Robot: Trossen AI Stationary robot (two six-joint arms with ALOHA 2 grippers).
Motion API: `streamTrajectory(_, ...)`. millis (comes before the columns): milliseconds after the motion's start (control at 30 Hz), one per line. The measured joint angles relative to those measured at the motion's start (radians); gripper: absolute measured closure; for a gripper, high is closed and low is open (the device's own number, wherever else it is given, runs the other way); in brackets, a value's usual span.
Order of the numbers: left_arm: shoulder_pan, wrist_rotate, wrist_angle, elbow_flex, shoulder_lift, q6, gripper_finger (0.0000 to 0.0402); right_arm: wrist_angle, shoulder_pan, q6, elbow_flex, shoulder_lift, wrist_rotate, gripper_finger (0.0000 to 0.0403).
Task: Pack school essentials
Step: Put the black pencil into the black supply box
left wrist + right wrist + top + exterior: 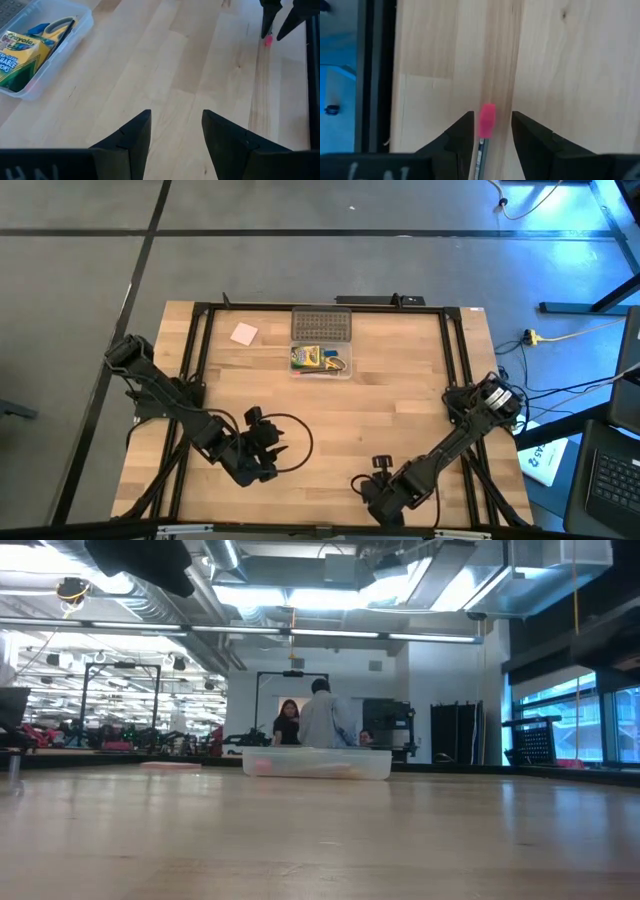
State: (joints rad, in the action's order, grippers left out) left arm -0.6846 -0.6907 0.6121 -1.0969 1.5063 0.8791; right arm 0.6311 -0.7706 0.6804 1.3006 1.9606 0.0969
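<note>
Count: 2 arms, 2 grippers, left gripper [268,442] at lower left of the overhead frame, right gripper [374,471] at lower centre. 1 clear case [321,362] at upper centre, with 1 dotted lid [321,324] just above it. Inside the case: 1 crayon box [20,55], 1 pair of scissors [56,27]. 1 pink pad [244,334] at upper left. 2 pink-capped pens, 1 of them in the case. 2 people [312,718] in the background.

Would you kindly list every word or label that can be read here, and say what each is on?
"Crayola": on the crayon box in the clear case, left wrist view.
Larger white letters below it on the box: cut off, not readable whole.
White marks on both wrist mounts: not readable.
Paper beside the table: too small.
</note>
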Motion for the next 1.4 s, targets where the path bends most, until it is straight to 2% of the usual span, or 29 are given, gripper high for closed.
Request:
streamTrajectory(800,0.000,-0.001,-0.001,0.000,0.000,0.000,0.0232,0.003,-0.012,-0.008,0.003,0.052,0.016,0.0271)
streamTrajectory(933,0.000,-0.001,-0.001,0.000,0.000,0.000,0.0232,0.006,-0.012,-0.007,0.003,0.053,0.027,0.0295)
streamTrajectory(1200,0.000,-0.001,-0.001,0.000,0.000,0.000,0.0232,0.010,-0.012,-0.005,0.003,0.054,0.044,0.0373)
streamTrajectory(1400,0.000,-0.001,-0.001,0.000,0.000,0.000,0.0232,0.009,-0.003,0.019,0.002,0.054,0.060,0.0371)
